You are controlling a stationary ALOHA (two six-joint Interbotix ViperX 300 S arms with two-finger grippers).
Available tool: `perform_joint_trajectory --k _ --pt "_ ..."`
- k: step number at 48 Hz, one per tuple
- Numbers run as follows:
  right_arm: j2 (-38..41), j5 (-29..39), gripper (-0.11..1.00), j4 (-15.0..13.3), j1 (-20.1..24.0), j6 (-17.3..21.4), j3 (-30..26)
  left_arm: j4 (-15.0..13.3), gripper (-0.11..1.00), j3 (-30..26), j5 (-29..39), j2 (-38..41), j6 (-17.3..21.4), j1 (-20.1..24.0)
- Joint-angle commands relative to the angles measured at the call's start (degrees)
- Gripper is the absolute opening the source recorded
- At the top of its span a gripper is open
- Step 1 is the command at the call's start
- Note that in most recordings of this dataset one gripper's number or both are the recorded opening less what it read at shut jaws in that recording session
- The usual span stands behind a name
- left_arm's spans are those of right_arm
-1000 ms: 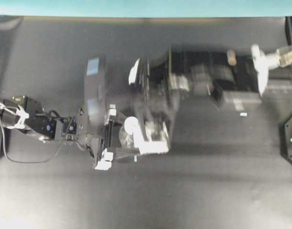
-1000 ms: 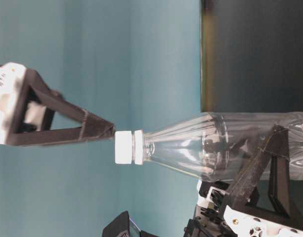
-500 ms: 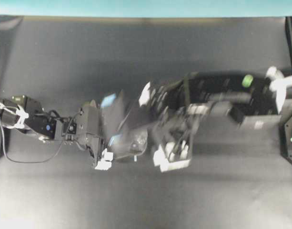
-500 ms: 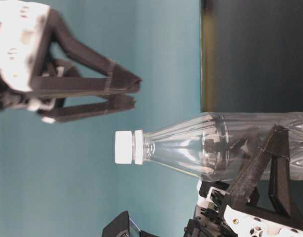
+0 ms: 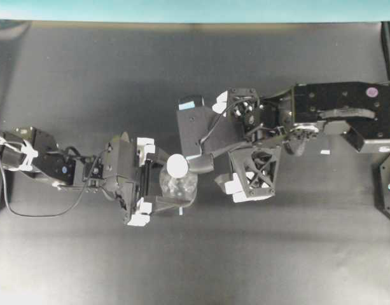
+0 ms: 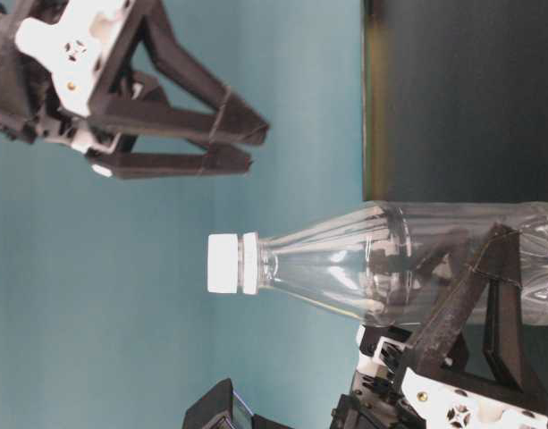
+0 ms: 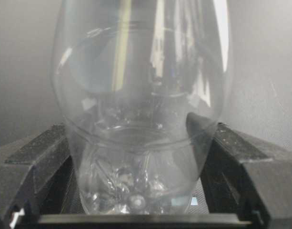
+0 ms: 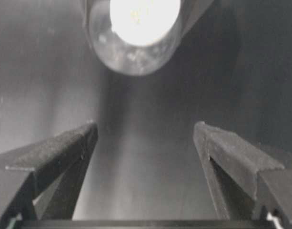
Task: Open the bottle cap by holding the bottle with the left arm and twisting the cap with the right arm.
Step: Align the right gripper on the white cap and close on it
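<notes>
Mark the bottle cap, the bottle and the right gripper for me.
bottle cap (image 6: pixel 223 264): table-level view, on its white side wall.
bottle (image 6: pixel 363 268): table-level view, on the clear body.
right gripper (image 8: pixel 143 143): right wrist view, midway between the open jaws.

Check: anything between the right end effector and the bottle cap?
Nothing. In the right wrist view only bare dark table separates the open right end effector from the bottle cap; table-level shows a clear gap too.
</notes>
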Motion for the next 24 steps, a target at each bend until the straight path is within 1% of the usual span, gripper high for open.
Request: perform_joint_trajectory --k 1,7,12,16,24 --pt "-0.44 -0.09 0.78 0.0 1.67 0.44 -2.9 0.09 0.8 -0.09 0.44 0.09 -0.26 0.09" --pt "1.93 1.76 0.78 0.18 1.58 2.02 -6.86 0.09 0.8 -0.09 0.44 0.09 -0.26 0.18" --pt "4.48 5.45 0.78 0.26 1.49 3.43 -11.51 0.09 0.8 -0.09 0.44 0.09 -0.26 0.18" --pt "6.59 7.47 0.78 0.26 1.67 3.78 -14.77 0.09 0.8 -0.09 0.44 0.09 -0.18 0.26" --pt "8.88 8.7 0.78 0.26 1.85 3.6 -17.58 0.09 0.8 0.0 0.44 0.09 -0.09 0.26"
